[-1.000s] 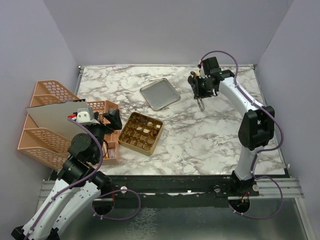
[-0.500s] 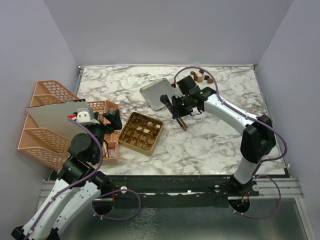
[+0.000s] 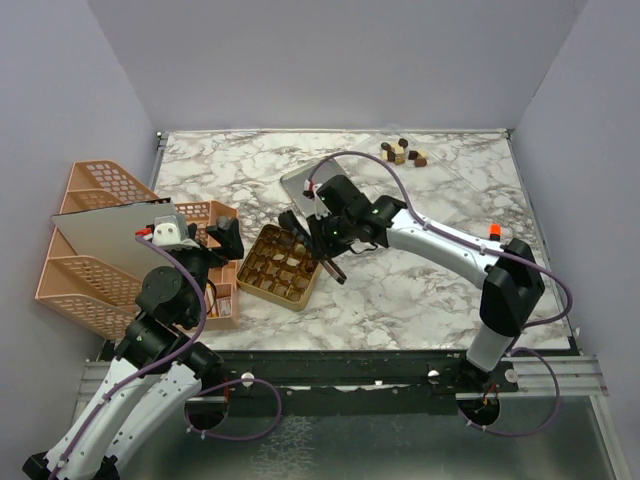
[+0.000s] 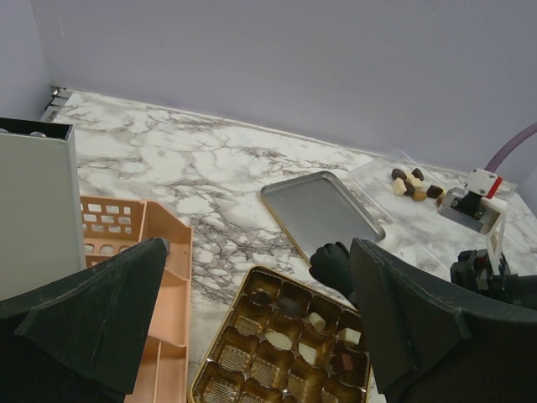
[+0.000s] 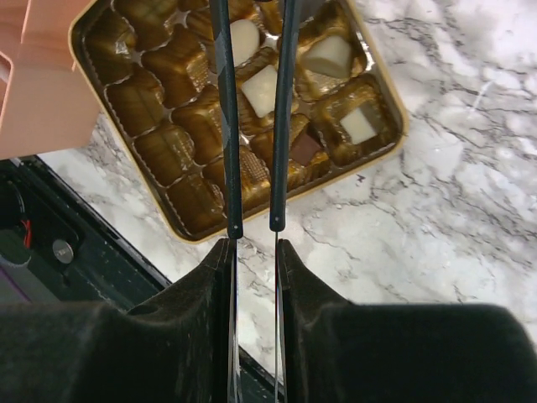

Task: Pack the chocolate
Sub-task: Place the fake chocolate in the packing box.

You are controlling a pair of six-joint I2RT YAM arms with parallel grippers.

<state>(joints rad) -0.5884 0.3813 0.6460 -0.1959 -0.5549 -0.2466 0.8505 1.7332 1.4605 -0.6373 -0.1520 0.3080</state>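
Observation:
The golden-brown compartment tray (image 3: 262, 293) lies left of centre and holds several pieces of chocolate (image 5: 262, 90), white and brown, on its right side. A loose pile of chocolate (image 3: 403, 153) sits at the back right, also seen in the left wrist view (image 4: 413, 184). My right gripper (image 3: 320, 240) hangs over the tray's right half, shut on thin black tongs (image 5: 283, 126) that reach out over the tray (image 5: 401, 126). The tong tips are out of the wrist view, so I cannot tell whether they carry a piece. My left gripper (image 3: 222, 240) stands wide open beside the tray (image 4: 222, 332), holding nothing.
A silver square pan (image 3: 300, 185) lies just behind the tray, partly under the right arm. Orange desk organisers (image 3: 100, 240) with a grey panel fill the left side. The table's front edge (image 5: 50, 210) runs close to the tray.
The right arm has swung from the chocolate pile at the back right, leftward and nearer, to above the tray, tongs still in its grip. The left arm has stayed put.

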